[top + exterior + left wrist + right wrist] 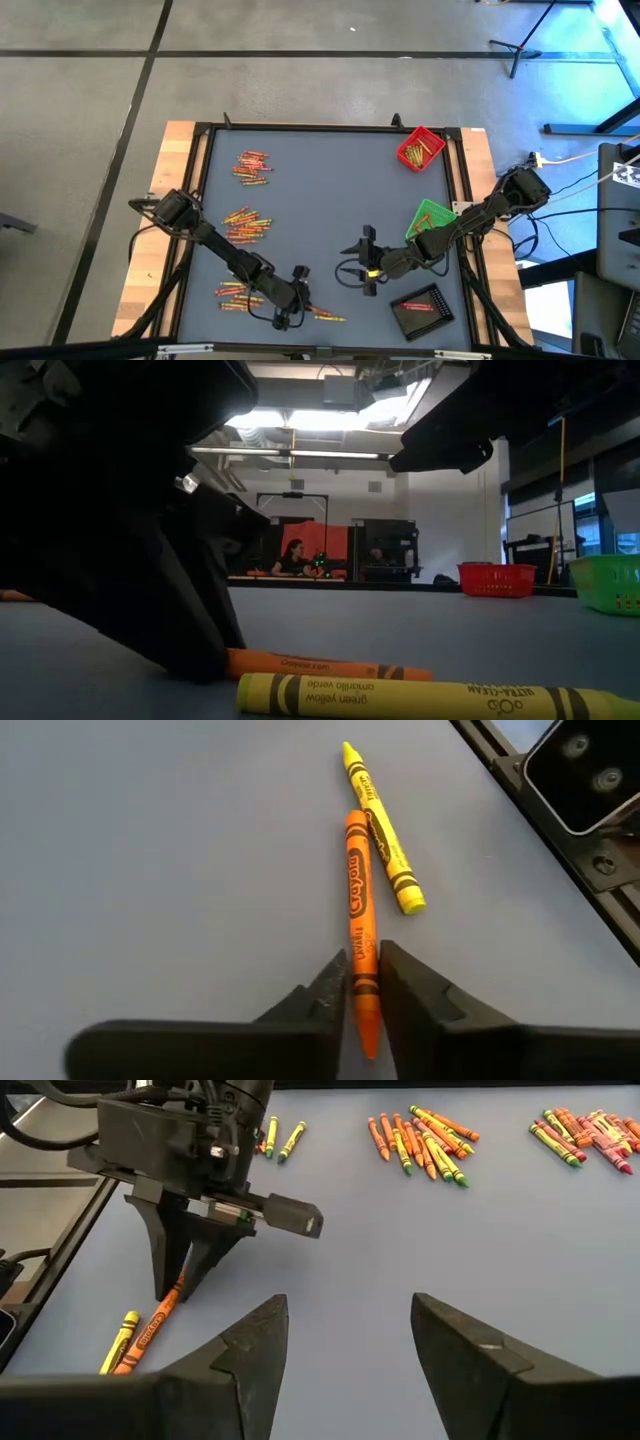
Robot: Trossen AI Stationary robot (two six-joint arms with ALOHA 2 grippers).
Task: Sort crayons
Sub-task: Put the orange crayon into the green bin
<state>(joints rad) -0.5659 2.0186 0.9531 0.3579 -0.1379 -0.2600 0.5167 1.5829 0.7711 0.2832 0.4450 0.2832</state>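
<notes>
An orange crayon point(356, 880) lies flat on the grey table, with a yellow crayon point(384, 840) close beside it. My left gripper point(365, 985) is low over the table near its near edge point(303, 303) and is shut on the orange crayon. My right gripper point(350, 1340) hovers open near the table's middle point(366, 262), with nothing between its fingers. It faces the left gripper point(176, 1285). In the low view, both crayons lie on the table in front: the orange one point(330, 665) and the yellow one point(430, 697). My left gripper pinches the orange crayon between its two fingers point(325, 995), on its long sides near its tapered end point(364, 970). The fingers slant down from above, with the crayon running out ahead between them. The crayon lies flat on the table.
Loose crayon piles lie at the far left point(252, 165), the middle left point(248, 225) and the near left point(235, 292). A red tray point(420, 148) stands at the far right. A green tray point(432, 215) and a black tray point(422, 308) stand on the right. The table has a raised black rim point(300, 127).
</notes>
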